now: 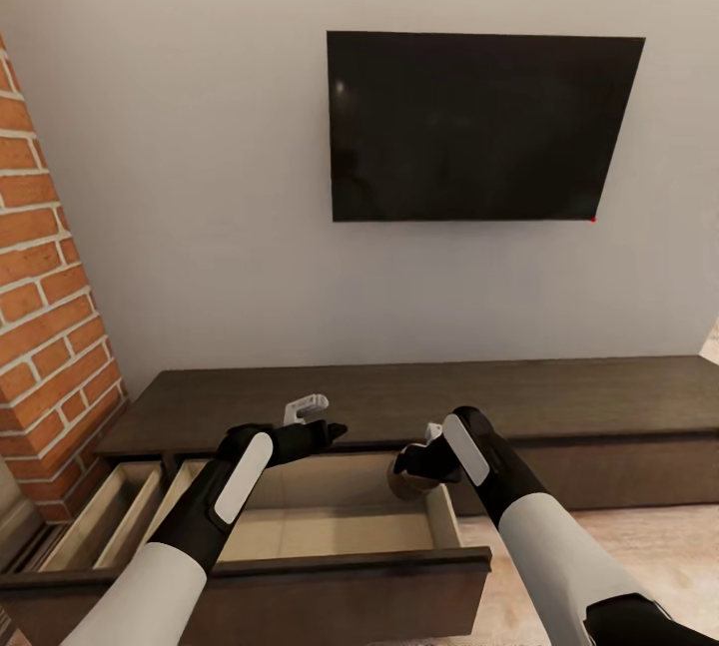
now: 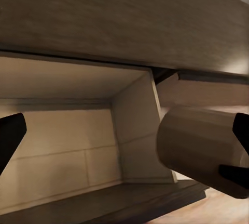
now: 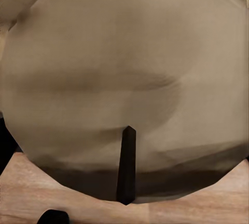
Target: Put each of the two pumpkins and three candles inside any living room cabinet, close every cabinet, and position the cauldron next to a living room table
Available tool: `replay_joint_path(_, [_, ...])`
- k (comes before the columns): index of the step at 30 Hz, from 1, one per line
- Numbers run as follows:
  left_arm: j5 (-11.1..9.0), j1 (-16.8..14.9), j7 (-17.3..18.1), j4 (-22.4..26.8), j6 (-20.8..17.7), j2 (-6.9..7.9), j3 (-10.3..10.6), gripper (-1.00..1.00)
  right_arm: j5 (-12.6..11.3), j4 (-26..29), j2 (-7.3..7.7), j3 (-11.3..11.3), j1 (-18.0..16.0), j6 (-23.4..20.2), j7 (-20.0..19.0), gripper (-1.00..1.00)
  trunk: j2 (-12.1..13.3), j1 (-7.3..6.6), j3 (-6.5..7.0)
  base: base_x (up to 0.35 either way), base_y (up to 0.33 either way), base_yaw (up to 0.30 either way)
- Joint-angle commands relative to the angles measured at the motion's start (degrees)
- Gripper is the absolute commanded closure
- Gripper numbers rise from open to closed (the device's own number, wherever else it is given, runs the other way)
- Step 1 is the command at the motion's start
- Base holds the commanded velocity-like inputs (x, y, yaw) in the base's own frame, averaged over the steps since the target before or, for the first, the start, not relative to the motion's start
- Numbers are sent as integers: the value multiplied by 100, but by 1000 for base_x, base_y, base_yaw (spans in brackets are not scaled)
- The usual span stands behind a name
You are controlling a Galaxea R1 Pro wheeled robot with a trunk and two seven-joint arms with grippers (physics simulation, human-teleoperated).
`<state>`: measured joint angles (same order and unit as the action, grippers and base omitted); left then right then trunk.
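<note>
A candle (image 3: 124,89) is held in the right gripper (image 1: 424,461), with the black fingers closed on its sides. It is held just over the right wall of the pulled-out drawer (image 1: 340,516) of the long dark TV cabinet (image 1: 559,401). It is probably held there so it can be moved a little way over the pale wood inside and let go. In the right wrist view the candle's pale top and small dark wick (image 3: 126,164) are seen very close. In the left wrist view the same candle is seen as a brown stub beside the drawer's side wall (image 2: 136,130).

The left gripper (image 1: 318,418) hangs over the back of the drawer with its fingers spread apart, and nothing is held in it. No other candle is seen in the drawer. A second, narrower drawer (image 1: 105,511) is open by the brick wall (image 1: 45,326). Both drawers are still to be shut
</note>
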<state>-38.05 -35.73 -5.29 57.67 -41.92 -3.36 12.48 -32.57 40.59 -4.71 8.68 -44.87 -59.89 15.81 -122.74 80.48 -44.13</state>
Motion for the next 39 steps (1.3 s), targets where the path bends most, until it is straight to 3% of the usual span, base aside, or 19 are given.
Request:
replay_joint_path(1, [-61, -3, -52, 7, -18, 1, 4, -100, -63, 4, 0, 23, -4, -11, 42, 100, -45, 22, -25, 0, 0, -3])
replay_joint_path(15, [-62, -3, -34, 11, -18, 2, 0, -100, -45, -5, -52, 78, -4, -11, 12, 100, -606, 329, -276, 0, 0, 192])
replay_joint_path(20, [-62, -2, -34, 15, -18, 2, 0, -100, -44, -8, -48, 367, -4, -11, 10, 100, -807, 439, -366, 0, 0, 20])
replay_joint_path(21, [-62, 0, -34, 21, -18, 2, 0, -100, -46, -39, -48, 544, -4, 58, 6, 100, -847, 461, -388, 0, 0, 72])
replay_joint_path(24, [-67, -2, -34, 27, -18, 2, 0, -100, -47, -180, -48, 624, -4, 249, 3, 100, -967, 527, -459, 0, 0, 94])
replay_joint_path(32, [-82, -2, -19, 75, -19, 2, -11, -100, -56, -705, -56, 672, -12, 1043, -2, 100, -1288, 702, -662, 0, 0, 122])
replay_joint_path(39, [-88, 1, -16, 127, -25, 2, -17, -100, -39, -989, -56, 677, -18, 1384, -198, 100, -1569, 856, -843, 0, 0, 129])
